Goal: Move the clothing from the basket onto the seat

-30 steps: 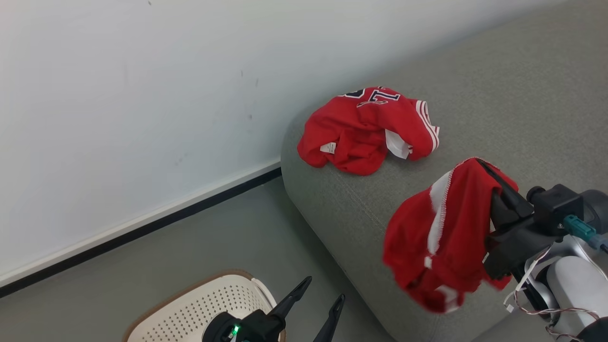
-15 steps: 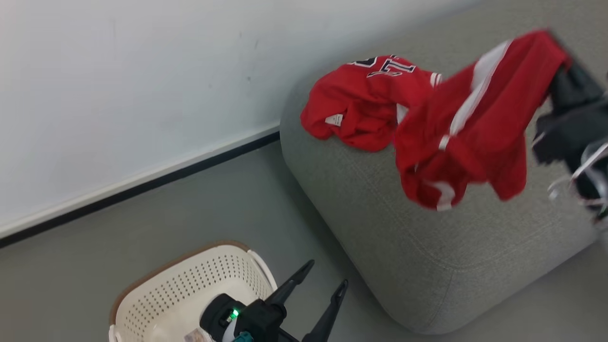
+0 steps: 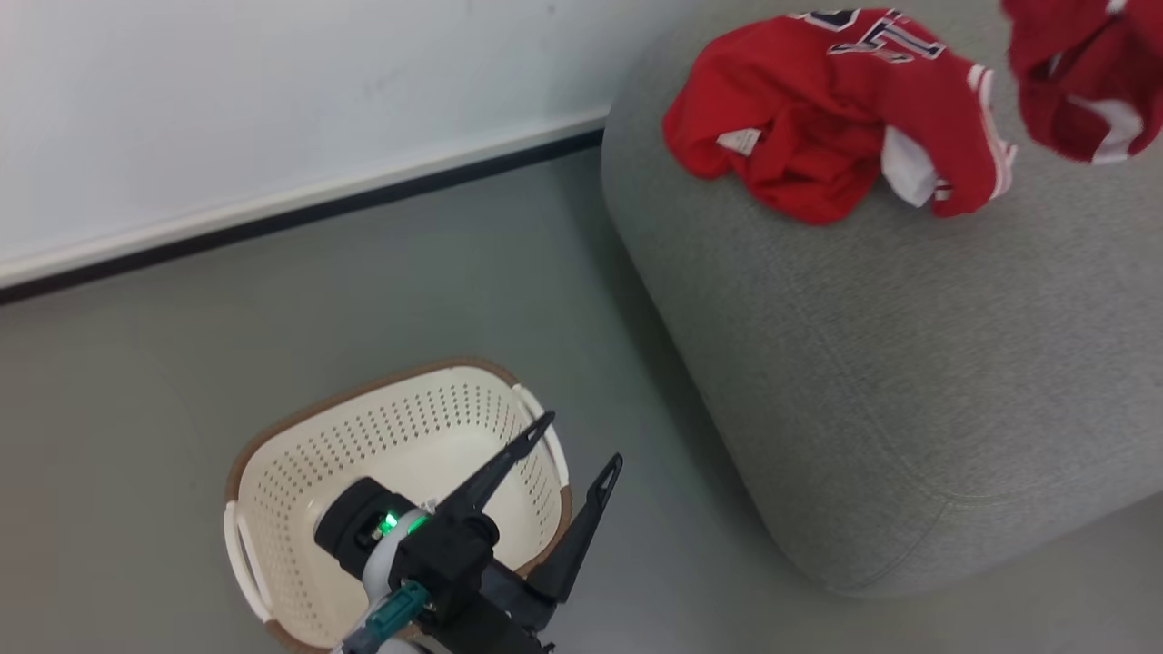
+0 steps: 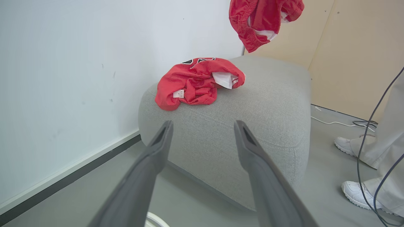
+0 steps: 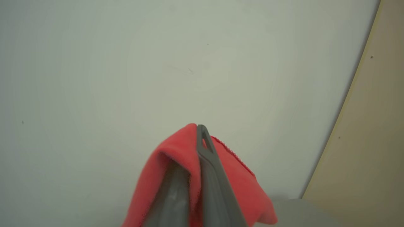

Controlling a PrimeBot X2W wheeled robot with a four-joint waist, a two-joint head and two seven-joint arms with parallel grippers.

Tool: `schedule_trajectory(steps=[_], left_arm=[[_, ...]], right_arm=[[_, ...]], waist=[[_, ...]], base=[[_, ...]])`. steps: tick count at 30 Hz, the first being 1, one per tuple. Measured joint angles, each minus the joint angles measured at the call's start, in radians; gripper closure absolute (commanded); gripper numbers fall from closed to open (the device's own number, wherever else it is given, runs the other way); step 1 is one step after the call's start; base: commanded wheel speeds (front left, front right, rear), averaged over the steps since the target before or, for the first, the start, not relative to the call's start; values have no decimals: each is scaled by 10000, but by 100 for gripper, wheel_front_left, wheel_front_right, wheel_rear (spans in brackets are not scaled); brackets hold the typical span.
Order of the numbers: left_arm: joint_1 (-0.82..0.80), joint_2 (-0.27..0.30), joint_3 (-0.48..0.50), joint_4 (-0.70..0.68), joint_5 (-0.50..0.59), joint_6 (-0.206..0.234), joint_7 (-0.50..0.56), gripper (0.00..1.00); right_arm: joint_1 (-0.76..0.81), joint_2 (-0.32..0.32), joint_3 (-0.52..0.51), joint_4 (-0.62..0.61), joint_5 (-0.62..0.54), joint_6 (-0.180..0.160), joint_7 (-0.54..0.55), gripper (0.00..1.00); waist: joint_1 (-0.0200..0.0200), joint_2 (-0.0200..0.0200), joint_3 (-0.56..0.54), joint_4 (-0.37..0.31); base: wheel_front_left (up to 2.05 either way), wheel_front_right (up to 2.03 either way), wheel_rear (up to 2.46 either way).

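One red garment of the clothing point(image 3: 818, 118) lies crumpled on the grey seat point(image 3: 909, 363), near its far left corner, also seen in the left wrist view point(image 4: 195, 83). The second red garment point(image 4: 262, 19) hangs in the air above the seat and shows at the head view's top right point(image 3: 1081, 73). My right gripper point(image 5: 200, 129) is shut on that garment point(image 5: 176, 164), whose cloth drapes over both fingers. The cream basket point(image 3: 273, 472) stands on the floor left of the seat. My left gripper point(image 3: 581, 440) hovers open over its right rim, holding nothing point(image 4: 203, 124).
A white wall with a dark baseboard point(image 3: 300, 209) runs behind the basket and the seat. A person's white shoes point(image 4: 347, 145) and dark cables point(image 4: 372, 126) are on the floor beyond the seat's right side. A beige panel point(image 4: 356, 53) stands behind.
The head camera has tilted down and left. My right gripper has carried the hanging garment up and farther over the seat, out past the head view's top right. The left gripper stays open.
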Motion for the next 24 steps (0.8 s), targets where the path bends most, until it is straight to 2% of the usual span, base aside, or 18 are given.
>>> schedule_trajectory(steps=[5, 9, 12, 15, 19, 24], left_arm=[[-314, 123, 113, -554, 92, 2, 213, 0], [-408, 341, 198, -821, 117, -2, 414, 0], [-413, 581, 320, -1057, 117, -2, 529, 0], [-425, 769, 560, -1417, 117, 88, 575, 0], [-636, 865, 696, -1841, 148, 161, 792, 0], [-812, 947, 729, -2017, 201, 161, 966, 0]], right_arm=[[-753, -662, -368, 570, -96, -98, -12, 100], [-1381, -696, -821, 1243, -33, -495, -33, 100], [-1716, -706, -838, 1664, -25, -654, -119, 100], [-1746, -583, -725, 1954, -67, -711, -201, 100], [-1723, 67, -652, 2763, 15, -802, -362, 100], [-1520, 458, -604, 3653, 65, -830, -539, 100]], waist=[[0, 0, 708, 420], [1, 1, 1281, 727], [1, 1, 1692, 925], [1, 1, 2090, 1073], [0, 1, 2734, 1175], [0, 1, 3285, 1165]], base=[[0, 0, 0], [0, 0, 0], [0, 0, 0], [0, 0, 0], [0, 0, 0], [0, 0, 0]])
